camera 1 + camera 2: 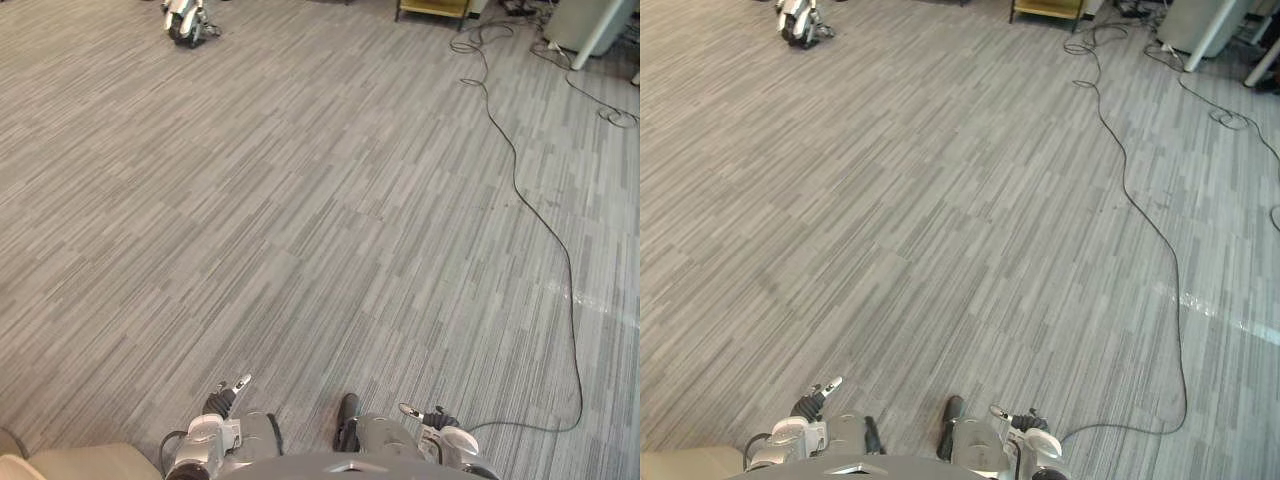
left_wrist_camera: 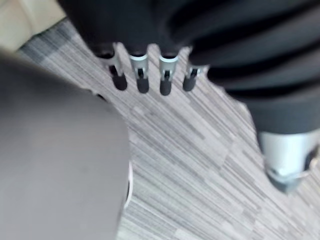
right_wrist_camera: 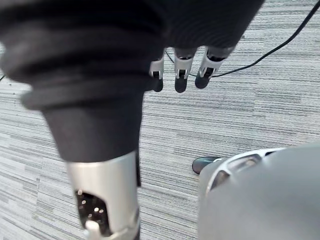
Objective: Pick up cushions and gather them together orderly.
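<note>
hands: left hand (image 2: 141, 70) and right hand (image 3: 182, 67) hang relaxed, fingers straight, holding nothing | cushion: beige cushion (image 1: 85, 465) on grey carpet (image 1: 300, 220) at robot's lower left, near left hand | risk: mostly out of frame; a reach could catch only its edge; likely slip

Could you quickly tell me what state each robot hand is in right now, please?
Left robot hand: open, fingers straight, holding nothing.
Right robot hand: open, fingers straight, holding nothing.
</note>
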Motion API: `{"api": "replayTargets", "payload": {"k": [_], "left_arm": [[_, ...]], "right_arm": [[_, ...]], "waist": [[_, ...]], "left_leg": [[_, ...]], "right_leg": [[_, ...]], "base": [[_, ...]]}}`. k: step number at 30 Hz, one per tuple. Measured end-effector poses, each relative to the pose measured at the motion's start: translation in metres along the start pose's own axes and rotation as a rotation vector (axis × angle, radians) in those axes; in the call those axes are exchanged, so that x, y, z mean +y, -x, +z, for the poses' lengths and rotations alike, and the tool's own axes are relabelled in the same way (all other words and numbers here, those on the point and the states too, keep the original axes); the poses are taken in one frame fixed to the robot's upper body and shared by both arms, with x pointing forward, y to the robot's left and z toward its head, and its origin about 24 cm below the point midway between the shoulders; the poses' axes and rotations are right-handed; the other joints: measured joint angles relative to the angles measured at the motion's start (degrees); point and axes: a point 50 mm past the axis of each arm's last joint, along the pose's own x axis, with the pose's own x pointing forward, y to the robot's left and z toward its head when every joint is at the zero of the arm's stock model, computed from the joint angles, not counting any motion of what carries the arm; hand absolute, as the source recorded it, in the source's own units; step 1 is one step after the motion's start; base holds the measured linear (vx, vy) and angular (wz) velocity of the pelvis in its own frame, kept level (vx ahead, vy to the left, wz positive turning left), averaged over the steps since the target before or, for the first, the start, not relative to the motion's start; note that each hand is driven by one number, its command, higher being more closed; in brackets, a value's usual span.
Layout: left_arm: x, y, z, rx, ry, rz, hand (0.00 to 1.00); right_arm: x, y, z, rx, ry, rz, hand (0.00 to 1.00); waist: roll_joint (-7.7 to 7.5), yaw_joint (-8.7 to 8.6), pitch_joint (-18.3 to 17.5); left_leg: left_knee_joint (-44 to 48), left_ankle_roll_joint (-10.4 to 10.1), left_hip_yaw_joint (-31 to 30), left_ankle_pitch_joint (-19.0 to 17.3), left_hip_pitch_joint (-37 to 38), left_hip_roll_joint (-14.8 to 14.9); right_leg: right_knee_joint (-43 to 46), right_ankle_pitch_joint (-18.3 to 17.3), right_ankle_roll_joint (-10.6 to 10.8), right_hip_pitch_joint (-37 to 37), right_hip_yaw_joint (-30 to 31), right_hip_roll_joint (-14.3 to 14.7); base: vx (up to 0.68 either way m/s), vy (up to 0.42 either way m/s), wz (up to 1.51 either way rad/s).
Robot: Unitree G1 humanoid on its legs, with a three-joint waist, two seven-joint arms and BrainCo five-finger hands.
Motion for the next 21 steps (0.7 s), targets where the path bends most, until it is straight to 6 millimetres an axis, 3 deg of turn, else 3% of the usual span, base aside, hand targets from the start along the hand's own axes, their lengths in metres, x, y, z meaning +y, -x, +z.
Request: {"api": "replayTargets", "payload": {"k": [2,3,4,5,6,7,8,10,11,12,13,14,15,16,18,21], "left_arm": [[-0.001,0.000,0.001,-0.001,0.017,0.003,0.00],[-0.002,0.000,-0.001,0.002,0.036,0.005,0.00],[-0.003,0.001,-0.004,0.012,0.061,0.009,0.00],[0.002,0.001,-0.001,-0.005,0.066,0.021,0.00],[0.004,0.001,0.000,-0.009,0.067,0.025,0.00],[0.013,0.000,0.006,-0.041,0.080,0.051,0.00],[0.015,0.002,0.001,-0.033,0.108,0.063,0.00],[0.020,0.003,-0.006,-0.009,0.122,0.080,0.00],[0.021,0.004,-0.008,-0.002,0.119,0.083,0.00],[0.022,0.004,-0.008,0.000,0.113,0.084,0.00],[0.024,0.004,-0.009,0.010,0.105,0.087,0.00],[0.026,0.004,-0.010,0.014,0.101,0.090,0.00],[0.026,0.005,-0.014,0.029,0.093,0.089,0.00],[0.026,0.005,-0.015,0.034,0.092,0.090,0.00],[0.024,0.004,-0.013,0.030,0.086,0.080,0.00],[0.019,0.005,-0.018,0.052,0.076,0.067,0.00]], "right_arm": [[0.003,0.001,0.000,-0.012,-0.007,-0.002,0.00],[0.005,0.001,0.000,-0.011,-0.007,-0.003,0.00],[0.008,0.001,0.009,-0.040,-0.021,0.005,0.00],[0.009,0.003,0.004,-0.036,-0.032,0.005,0.00],[0.009,0.003,0.000,-0.025,-0.037,0.004,0.00],[0.013,0.006,-0.013,0.019,-0.048,0.004,0.00],[0.015,0.007,-0.015,0.022,-0.049,0.008,0.00],[0.017,0.009,-0.022,0.040,-0.056,0.013,0.00],[0.016,0.010,-0.025,0.047,-0.068,0.008,0.00],[0.015,0.010,-0.026,0.050,-0.081,0.006,0.00],[0.017,0.011,-0.025,0.042,-0.098,0.014,0.00],[0.018,0.011,-0.023,0.032,-0.101,0.019,0.00],[0.017,0.010,-0.020,0.018,-0.101,0.024,0.00],[0.017,0.010,-0.019,0.013,-0.100,0.025,0.00],[0.018,0.010,-0.011,-0.017,-0.098,0.044,0.00],[0.020,0.008,0.002,-0.068,-0.101,0.053,0.00]], "waist": [[-0.03,0.29,0.08],[0.29,0.87,0.02],[1.68,1.97,-0.35],[0.27,1.72,-0.09],[-0.55,1.62,-0.22],[-2.96,1.47,-0.43],[-3.29,2.33,-1.43],[-4.52,2.49,-3.84],[-5.80,2.49,-4.34],[-6.04,2.33,-4.42],[-6.54,1.71,-4.03],[-6.65,1.51,-3.68],[-6.27,0.69,-3.25],[-5.84,0.49,-2.95],[-5.54,-0.23,-2.88],[-4.42,-1.27,-2.23]], "left_leg": [[-12.95,-0.27,-2.28,2.18,-0.24,-2.74],[-15.18,-0.52,-3.09,4.26,-0.06,-3.12],[-16.88,-0.53,-2.85,6.30,0.31,-2.53],[-14.37,-0.81,-2.69,5.65,0.04,-2.99],[-13.17,-0.65,-2.67,5.47,-0.06,-3.47],[-7.92,1.27,-2.17,3.38,-1.59,-4.67],[-6.09,2.70,-2.50,1.97,-2.81,-4.83],[-7.45,3.64,-0.65,-0.09,-1.23,-6.73],[-8.06,4.57,1.47,-0.95,0.52,-7.83],[-7.74,5.40,1.79,-1.68,1.48,-8.43],[-6.49,5.88,1.70,-3.96,4.13,-9.45],[-6.57,5.90,1.64,-5.10,6.00,-9.77],[-6.85,6.20,1.26,-7.15,9.89,-9.86],[-7.15,6.11,1.20,-7.68,11.33,-9.83],[-11.31,5.48,0.22,-8.66,18.10,-8.61],[-17.65,4.00,0.35,-7.97,24.92,-5.47]], "right_leg": [[-2.51,0.05,0.29,0.18,2.25,0.32],[-3.96,-0.01,0.45,0.60,3.92,1.48],[3.23,-2.24,0.31,-1.42,4.83,2.20],[11.27,-6.77,0.99,-1.03,5.21,0.92],[11.19,-7.98,1.35,0.31,6.04,0.41],[8.48,-12.01,3.87,3.43,9.40,-0.95],[8.66,-12.84,4.58,3.19,11.12,-0.83],[10.56,-14.30,6.61,2.35,13.28,-2.57],[20.45,-15.66,7.62,-0.62,14.93,-4.27],[27.78,-15.07,8.29,-2.61,15.54,-5.09],[38.13,-11.21,9.55,-5.38,15.55,-6.74],[43.65,-8.34,9.00,-6.78,14.74,-7.65],[52.20,-3.07,7.12,-8.78,12.02,-9.97],[54.51,-3.30,6.58,-9.46,10.96,-10.68],[58.13,-7.10,4.85,-13.74,5.64,-11.82],[49.17,-11.07,3.83,-19.74,-0.25,-9.59]], "base": [[0.10,0.115,-0.61],[0.15,0.082,-1.01],[0.17,0.059,-0.78],[0.20,0.037,-0.47],[0.20,0.028,0.15],[0.22,0.052,-0.12],[0.31,0.119,-0.43],[0.37,0.144,-0.51],[0.48,0.121,-0.22],[0.56,0.137,-0.15],[0.44,0.121,-0.02],[0.43,0.078,0.07],[0.34,0.034,0.06],[0.43,0.015,0.05],[0.42,-0.024,0.04],[0.51,-0.101,0.00]]}}
